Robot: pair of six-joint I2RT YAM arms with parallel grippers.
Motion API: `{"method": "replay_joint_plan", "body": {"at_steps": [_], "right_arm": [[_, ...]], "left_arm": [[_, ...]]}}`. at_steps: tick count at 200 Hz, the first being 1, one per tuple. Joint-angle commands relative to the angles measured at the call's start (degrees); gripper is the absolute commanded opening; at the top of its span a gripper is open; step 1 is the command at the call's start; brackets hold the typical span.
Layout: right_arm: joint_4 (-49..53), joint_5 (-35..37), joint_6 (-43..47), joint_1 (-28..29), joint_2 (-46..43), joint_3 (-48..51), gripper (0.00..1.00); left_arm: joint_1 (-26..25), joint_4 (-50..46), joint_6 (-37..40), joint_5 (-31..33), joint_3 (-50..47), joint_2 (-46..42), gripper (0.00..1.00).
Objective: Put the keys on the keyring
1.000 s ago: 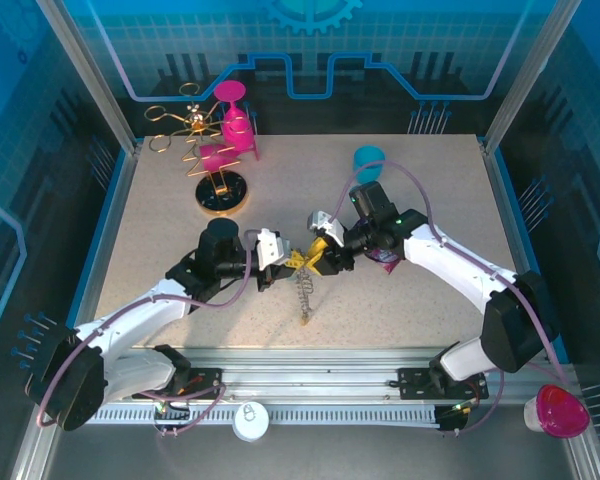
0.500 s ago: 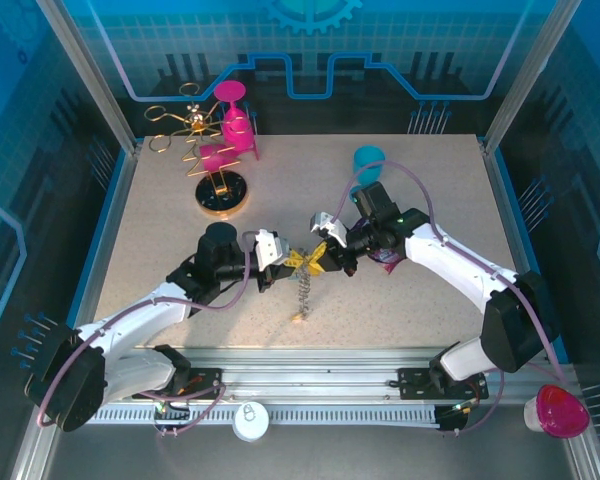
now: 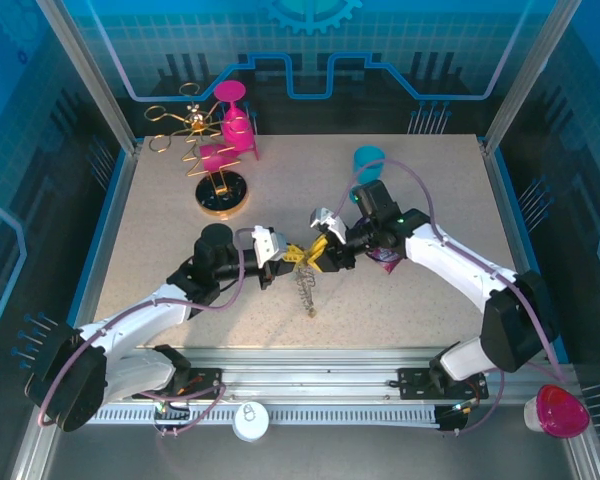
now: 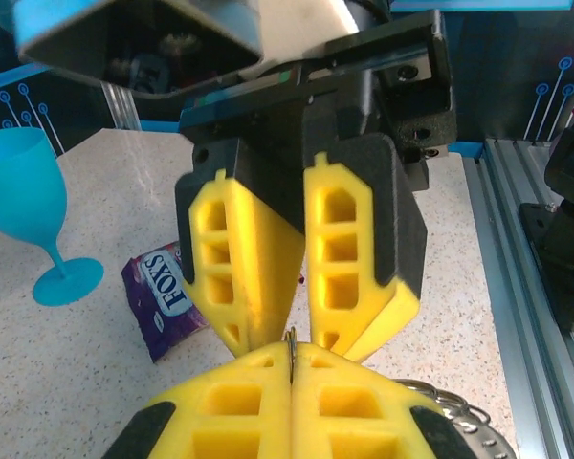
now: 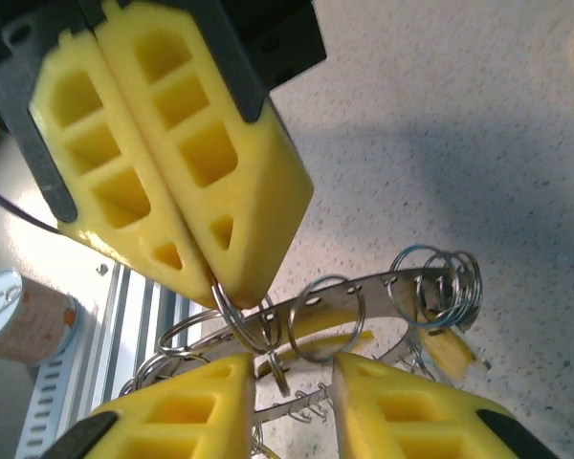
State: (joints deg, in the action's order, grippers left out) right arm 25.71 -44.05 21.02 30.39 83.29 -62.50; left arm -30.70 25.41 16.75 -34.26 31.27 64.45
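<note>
The keyring (image 3: 304,288), a silvery band with holes and many small wire rings, hangs between my two grippers above the table's middle. My left gripper (image 3: 288,257) is shut on one small ring of it; in the left wrist view its yellow fingers (image 4: 220,402) pinch thin wire. My right gripper (image 3: 318,255) faces it tip to tip and stands open. In the right wrist view the band (image 5: 364,292) and rings cross the gap of the right gripper (image 5: 292,382). Yellow-headed keys (image 5: 448,352) dangle on the band.
A purple snack packet (image 4: 163,301) lies on the table under the right arm. The blue goblet (image 3: 367,160) stands behind it. A gold wire stand (image 3: 215,160) and pink goblets (image 3: 235,125) occupy the back left. The metal rail (image 3: 310,375) runs along the near edge.
The left gripper shifted slightly, staying tip to tip with the right. The hanging end of the keyring swung a little to the right.
</note>
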Motion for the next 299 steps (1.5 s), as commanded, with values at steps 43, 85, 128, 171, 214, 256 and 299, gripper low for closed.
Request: {"method": "replay_joint_plan", "body": {"at_steps": [43, 85, 128, 171, 214, 256, 299], "right_arm": [[-7.2, -6.0, -0.4, -0.7, -3.6, 3.0, 0.29], [-7.6, -6.6, 0.2, -0.4, -2.3, 2.6, 0.21], [-6.1, -5.8, 2.4, 0.1, -0.9, 1.4, 0.24], [-5.1, -5.6, 4.9, 0.1, -0.6, 1.1, 0.16], [-6.2, -8.8, 5.6, 0.1, -0.6, -0.2, 0.0], [5.2, 0.6, 16.1, 1.4, -2.7, -2.3, 0.0], [14.7, 11.9, 22.0, 4.8, -1.8, -8.7, 0.0]], "left_arm": [[0.0, 6.7, -2.5, -1.1, -1.0, 1.1, 0.0], [0.0, 8.7, -3.6, -1.3, -1.0, 1.8, 0.0], [0.0, 9.0, -3.8, -1.6, -0.6, 1.7, 0.0], [-0.1, 8.7, -4.1, -2.2, -0.4, 1.3, 0.0], [-0.1, 6.2, -4.2, -1.5, -0.2, 1.0, 0.0], [-0.1, -19.7, 6.2, 2.6, 7.1, -1.1, 0.22], [-0.1, -30.0, 9.0, 2.7, 12.0, -0.8, 0.23]]}}
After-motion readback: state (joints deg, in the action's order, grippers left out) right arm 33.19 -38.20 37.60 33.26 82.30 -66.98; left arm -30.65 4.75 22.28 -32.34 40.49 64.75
